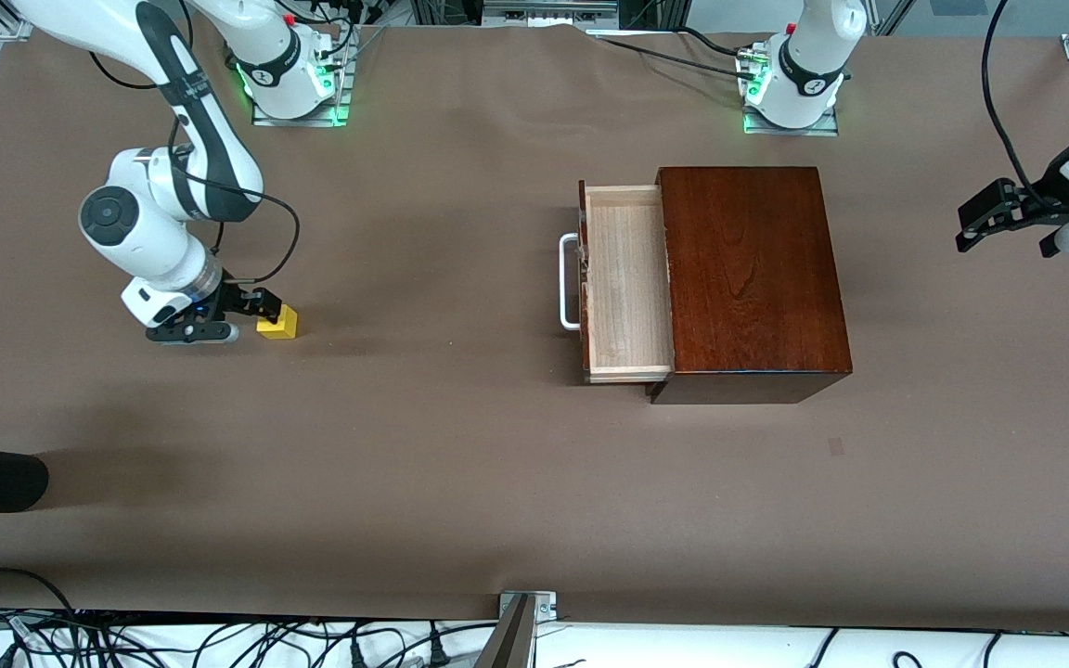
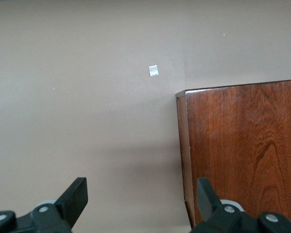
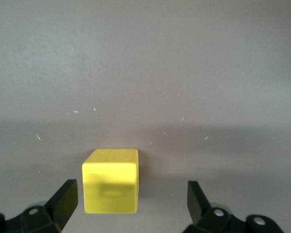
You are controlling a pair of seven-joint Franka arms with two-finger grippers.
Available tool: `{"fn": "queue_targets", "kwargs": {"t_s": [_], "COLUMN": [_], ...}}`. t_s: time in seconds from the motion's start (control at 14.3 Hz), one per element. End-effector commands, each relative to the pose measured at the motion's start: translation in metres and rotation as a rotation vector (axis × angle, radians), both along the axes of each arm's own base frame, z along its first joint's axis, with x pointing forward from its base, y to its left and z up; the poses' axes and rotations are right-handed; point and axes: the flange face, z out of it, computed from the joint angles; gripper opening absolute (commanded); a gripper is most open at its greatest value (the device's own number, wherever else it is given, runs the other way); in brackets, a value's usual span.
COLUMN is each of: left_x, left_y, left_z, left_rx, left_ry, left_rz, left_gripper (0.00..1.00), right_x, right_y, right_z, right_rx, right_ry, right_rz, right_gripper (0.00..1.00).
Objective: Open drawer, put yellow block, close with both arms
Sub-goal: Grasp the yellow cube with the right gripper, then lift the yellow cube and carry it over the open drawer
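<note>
1. The drawer (image 1: 625, 278) stood pulled out of the box (image 1: 750, 278), so picking up was the step in hand.
2. The right gripper (image 1: 247, 314) sat low with fingers wide, the yellow block (image 1: 277, 322) on the table (image 1: 460, 464) near one finger.
3. Next, it needed centring, then closing.
4. The left gripper (image 1: 985, 223) waited, spread wide, at its own end of the table.

Even, bright overhead light falls on the matte brown table (image 1: 460, 464), without glare. The glossy dark mahogany wooden box (image 1: 748, 269) casts a soft shadow along its near edge. The small bright yellow cube (image 3: 110, 180) carries a faint shadow. All views are sharp.
</note>
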Motion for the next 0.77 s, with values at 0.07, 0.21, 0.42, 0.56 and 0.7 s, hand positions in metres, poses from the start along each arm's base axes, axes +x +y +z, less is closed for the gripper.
{"fn": "queue_targets", "kwargs": {"t_s": [0.07,0.21,0.42,0.56,0.7], "left_x": [-0.007,-0.005,-0.006,-0.008,-0.009], "left_y": [-0.006,-0.006,-0.007,-0.007,-0.003], "left_z": [0.015,0.019,0.02,0.027,0.023], "left_rx": [-0.025,-0.028,-0.041,-0.044,-0.043], "left_ry": [0.002,-0.006,-0.001,0.011,0.048], "left_rz": [-0.007,0.025,0.076,0.082,0.087], "left_gripper": [1.0,1.0,1.0,1.0,1.0], "right_x": [-0.009,-0.009,-0.012,-0.013,-0.011], "right_y": [0.015,0.015,0.014,0.014,0.014], "right_z": [-0.022,-0.029,-0.039,-0.047,-0.046], "right_rx": [0.021,0.022,0.021,0.022,0.022], "right_ry": [-0.026,-0.029,-0.026,-0.03,-0.035], "right_rz": [-0.045,-0.045,-0.047,-0.047,-0.046], "right_gripper": [1.0,1.0,1.0,0.92,0.65]}}
